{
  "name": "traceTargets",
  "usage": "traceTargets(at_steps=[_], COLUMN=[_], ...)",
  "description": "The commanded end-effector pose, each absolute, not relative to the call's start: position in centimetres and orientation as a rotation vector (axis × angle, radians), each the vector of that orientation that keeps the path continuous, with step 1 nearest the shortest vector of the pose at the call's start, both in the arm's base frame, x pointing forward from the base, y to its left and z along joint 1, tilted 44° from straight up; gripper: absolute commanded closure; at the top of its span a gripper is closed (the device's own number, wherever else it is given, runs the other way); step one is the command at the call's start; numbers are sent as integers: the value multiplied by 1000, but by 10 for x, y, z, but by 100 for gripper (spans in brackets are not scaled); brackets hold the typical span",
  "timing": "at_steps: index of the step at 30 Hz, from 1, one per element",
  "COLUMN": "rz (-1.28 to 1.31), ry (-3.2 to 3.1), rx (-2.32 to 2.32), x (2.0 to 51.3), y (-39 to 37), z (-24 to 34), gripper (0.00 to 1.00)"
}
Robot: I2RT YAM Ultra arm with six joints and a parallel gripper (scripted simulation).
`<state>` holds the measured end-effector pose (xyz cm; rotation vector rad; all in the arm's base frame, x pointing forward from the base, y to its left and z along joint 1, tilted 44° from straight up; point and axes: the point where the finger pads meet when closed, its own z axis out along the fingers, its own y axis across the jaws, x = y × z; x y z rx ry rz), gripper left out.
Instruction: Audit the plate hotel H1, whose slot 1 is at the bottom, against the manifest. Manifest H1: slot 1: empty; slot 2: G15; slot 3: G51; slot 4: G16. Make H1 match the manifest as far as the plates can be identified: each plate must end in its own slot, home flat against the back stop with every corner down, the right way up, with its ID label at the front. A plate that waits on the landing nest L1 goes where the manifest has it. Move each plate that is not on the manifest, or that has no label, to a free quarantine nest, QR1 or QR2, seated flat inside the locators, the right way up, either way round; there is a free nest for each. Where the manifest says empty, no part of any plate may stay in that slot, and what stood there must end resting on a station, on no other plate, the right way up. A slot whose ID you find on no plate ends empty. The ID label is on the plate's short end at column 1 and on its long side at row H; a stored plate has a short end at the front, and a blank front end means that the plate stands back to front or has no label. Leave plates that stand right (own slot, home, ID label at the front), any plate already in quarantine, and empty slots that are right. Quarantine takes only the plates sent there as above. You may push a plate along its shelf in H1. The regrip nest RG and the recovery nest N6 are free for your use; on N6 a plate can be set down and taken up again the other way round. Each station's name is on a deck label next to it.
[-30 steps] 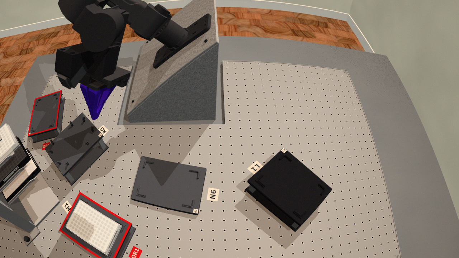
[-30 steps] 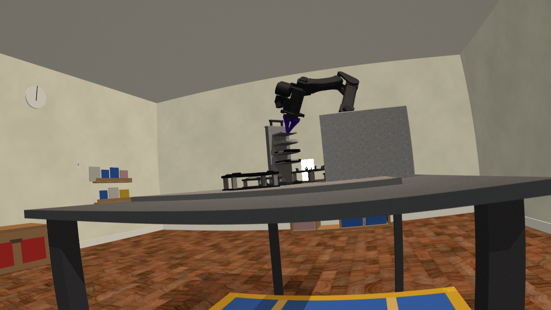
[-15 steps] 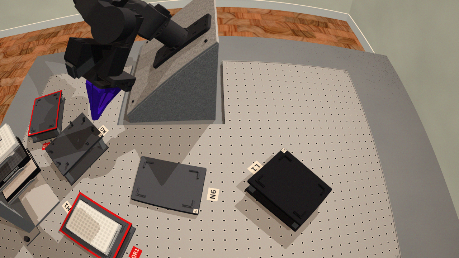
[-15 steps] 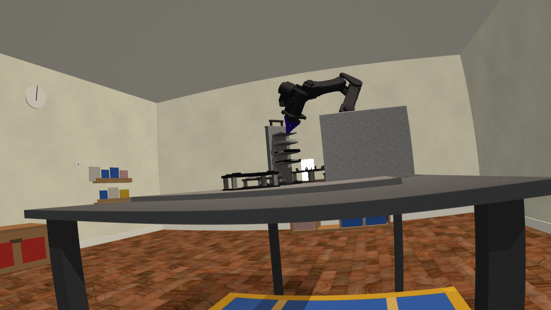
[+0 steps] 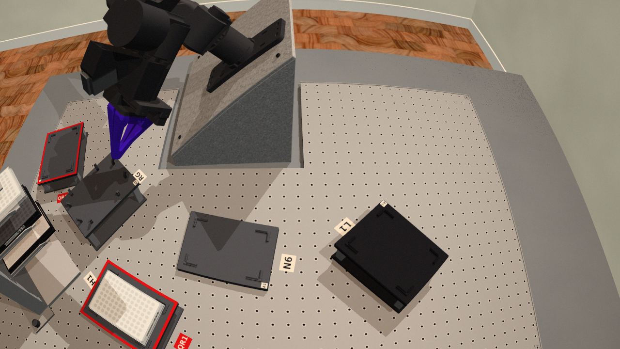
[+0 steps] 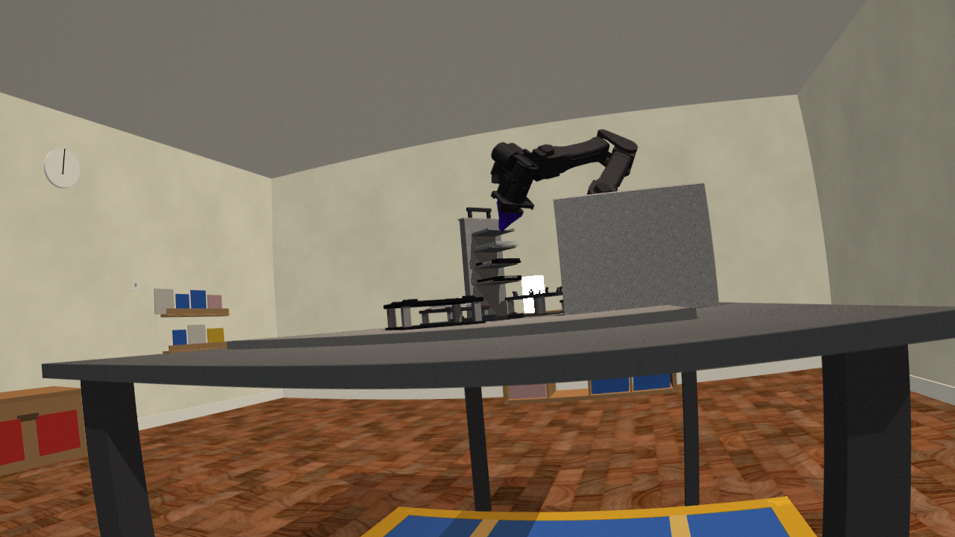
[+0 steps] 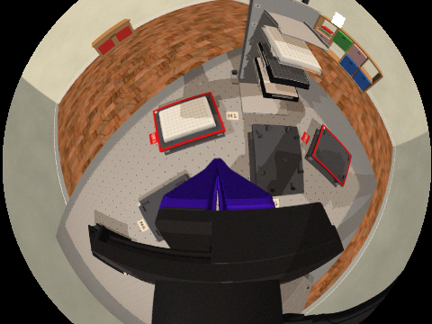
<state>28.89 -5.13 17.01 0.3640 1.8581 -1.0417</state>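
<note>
Upper left of top view: gripper (image 5: 116, 157) hangs high, fingers together, nothing held, tips pointing down over upper corner of RG nest (image 5: 97, 196). Hotel H1 (image 5: 17, 286) sits at left edge, lower left from tool, past RG; its plates (image 5: 19, 225) stick out toward RG, long axes running upper left to lower right. QR2 (image 5: 61, 152), bare, lies just left of tool. QR1 (image 5: 130, 306), bottom left, carries white plate (image 5: 125, 303). N6 (image 5: 227, 249) and L1 (image 5: 390, 256) bare, well apart to right. Judgement: next reach goes down-left, low, to shelf fronts; slot labels unreadable from these views.
</note>
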Motion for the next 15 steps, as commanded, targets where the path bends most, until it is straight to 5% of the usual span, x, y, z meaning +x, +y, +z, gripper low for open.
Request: traceTargets(at_steps=[1, 15], rz=[-1039, -1040], ry=[1853, 1853], rx=[342, 341], x=[289, 275], y=[-54, -82], z=[181, 206], gripper=[100, 100])
